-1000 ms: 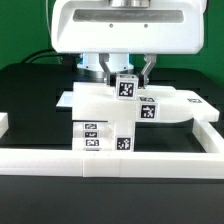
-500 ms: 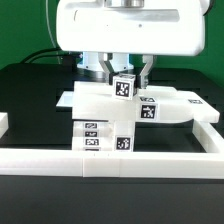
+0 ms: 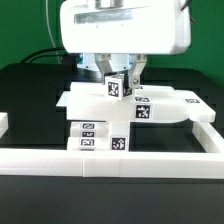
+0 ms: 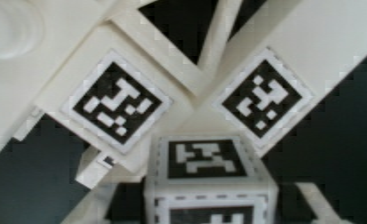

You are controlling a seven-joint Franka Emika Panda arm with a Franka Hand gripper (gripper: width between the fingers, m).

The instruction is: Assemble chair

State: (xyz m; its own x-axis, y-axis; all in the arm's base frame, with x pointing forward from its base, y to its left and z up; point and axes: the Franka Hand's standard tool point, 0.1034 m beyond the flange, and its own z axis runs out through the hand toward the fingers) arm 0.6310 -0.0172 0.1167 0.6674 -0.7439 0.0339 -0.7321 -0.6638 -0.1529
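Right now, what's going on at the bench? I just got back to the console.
The arm's gripper is closed on a small white tagged block, held just above the chair's flat panel. The other white chair pieces sit bunched against the low border wall. Whether the block already touches the panel is hard to tell.

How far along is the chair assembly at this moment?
Partly built. Done: a flat panel already sits on tagged blocks against the border wall. In hand: the gripper is closed on a small tagged block at the panel's top, apparently being fitted. Left: nothing resembling a finished chair shows yet; which parts remain cannot be told.
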